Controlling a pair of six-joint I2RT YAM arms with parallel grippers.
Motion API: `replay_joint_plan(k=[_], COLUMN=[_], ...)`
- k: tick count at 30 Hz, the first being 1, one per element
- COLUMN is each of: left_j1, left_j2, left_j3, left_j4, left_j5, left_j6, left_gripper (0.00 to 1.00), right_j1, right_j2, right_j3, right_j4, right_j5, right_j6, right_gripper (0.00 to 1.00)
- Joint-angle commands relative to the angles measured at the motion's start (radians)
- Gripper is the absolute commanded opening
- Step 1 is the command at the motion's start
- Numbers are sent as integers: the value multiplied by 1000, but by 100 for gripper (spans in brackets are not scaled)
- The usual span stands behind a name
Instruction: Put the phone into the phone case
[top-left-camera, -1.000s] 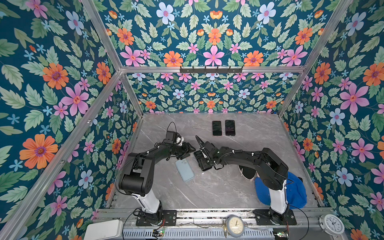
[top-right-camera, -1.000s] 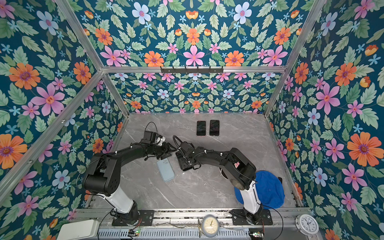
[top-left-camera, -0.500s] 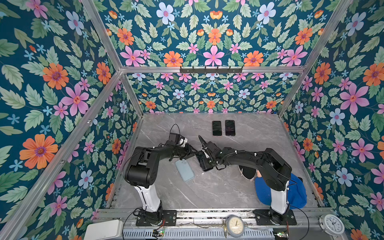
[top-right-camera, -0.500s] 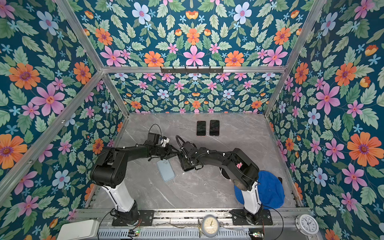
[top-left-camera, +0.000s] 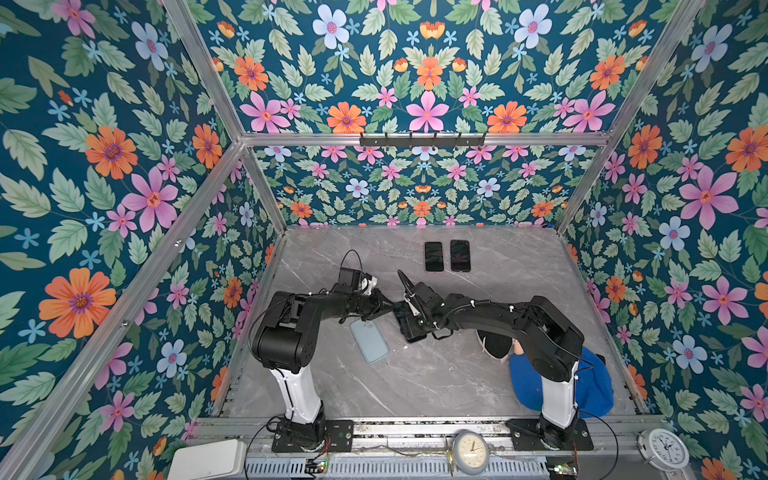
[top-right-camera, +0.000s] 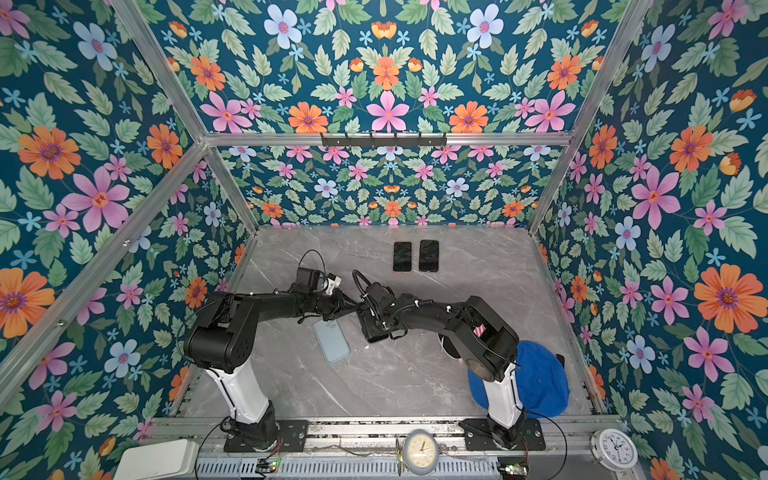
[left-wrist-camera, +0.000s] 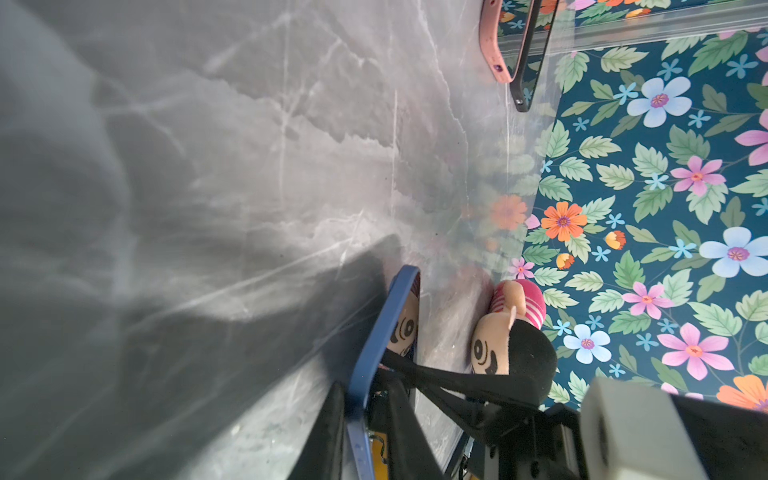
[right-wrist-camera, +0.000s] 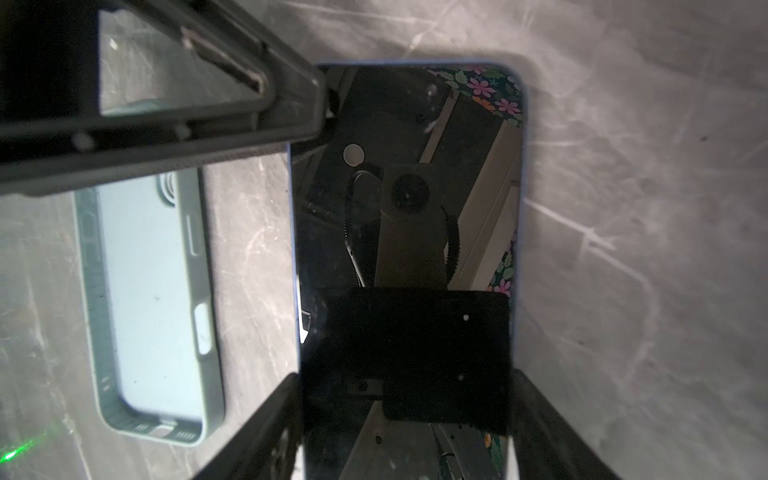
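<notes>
Left wrist, left gripper (left-wrist-camera: 363, 392): having just narrowed, it is now pinching the rim of the blue-edged black-glass phone (left-wrist-camera: 384, 316).
Right wrist, right gripper (right-wrist-camera: 407, 376): is clamping that phone across its width; the pale green rubber phone case (right-wrist-camera: 149, 299) is lying empty just beside its fingers.
Top views, meaning: both grippers are sharing the phone, so probably aligning is starting and insertion is not yet begun.

No readable text or labels.

three phones (top-left-camera: 434, 257) (top-left-camera: 460, 255) (right-wrist-camera: 407, 208), one phone case (top-left-camera: 369, 340), two clocks (top-left-camera: 470, 452) (top-left-camera: 663, 450), one cap (top-left-camera: 594, 386)

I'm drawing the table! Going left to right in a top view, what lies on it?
Pale blue rectangular phone case, left black flat phone at the back, right black flat phone beside it, blue fabric cap.
</notes>
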Motion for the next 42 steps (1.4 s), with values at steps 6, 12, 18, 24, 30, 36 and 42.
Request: replay_joint_plan(k=[6, 12, 18, 24, 30, 36, 42], left_j1=[-3, -2, -3, -2, 0, -3, -3], left_j2=[11, 3, -13, -46, -71, -68, -35], left_j3=[-7, -25, -60, -128, -199, -321, -399], left_j4=[91, 106, 174, 345, 591, 1021, 1267], left_j5=[38, 36, 58, 68, 49, -8, -64], left_j6=[5, 2, -46, -173, -351, -644, -800], left_gripper=[23, 13, 2, 0, 0, 0, 0], right_j1=[1, 2, 2, 2, -64, -220, -254], right_j2=[-5, -16, -49, -138, -350, -493, -531], right_j3=[6, 3, 0, -23, -175, -387, -525], right_j4=[-6, -15, -44, -57, 33, 358, 610], right_j5=[-24, -12, 17, 15, -35, -240, -286], right_j6=[2, -1, 13, 156, 432, 754, 938], right_gripper=[64, 64, 72, 87, 87, 82, 78])
